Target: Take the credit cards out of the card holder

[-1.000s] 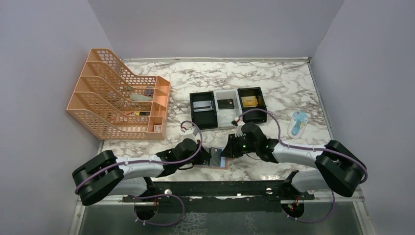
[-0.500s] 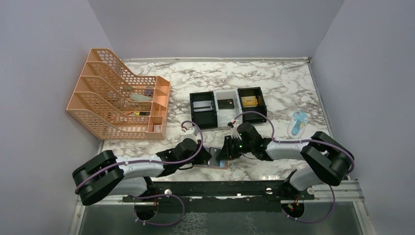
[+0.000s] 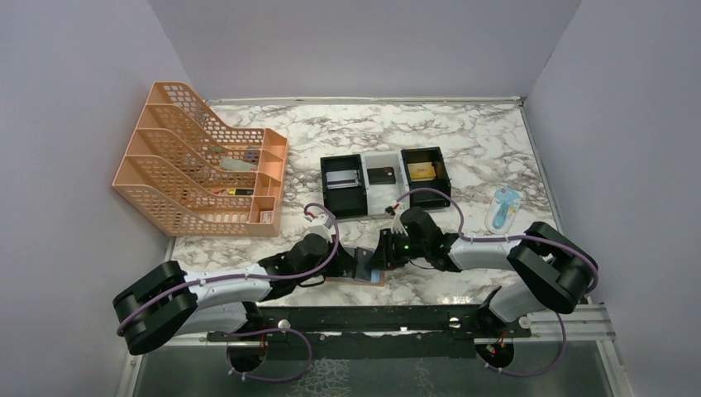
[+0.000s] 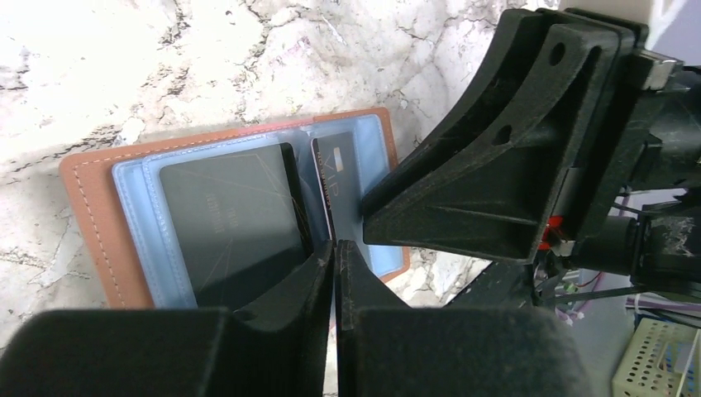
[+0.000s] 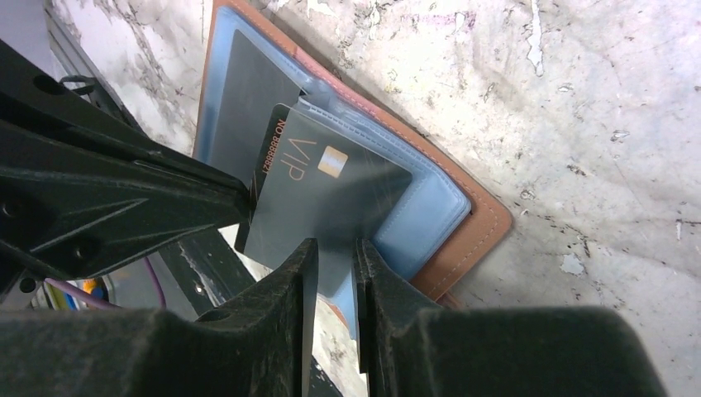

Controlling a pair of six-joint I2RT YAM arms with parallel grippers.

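We see the card holder (image 4: 87,223) open on the worktop (image 4: 124,74), black card (image 4: 227,215) pocketed. Left gripper (image 4: 334,248) looks nipped onto the half-out VIP card (image 5: 331,190); right gripper (image 5: 335,248) hovers narrowly parted. Thin, stiff, slick: we'd pinch the exposed edge.

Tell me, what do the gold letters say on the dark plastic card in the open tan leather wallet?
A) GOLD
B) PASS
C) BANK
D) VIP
D: the right wrist view shows gold letters spelling VIP on the dark plastic card, beside a small gold chip, in the open tan leather wallet.
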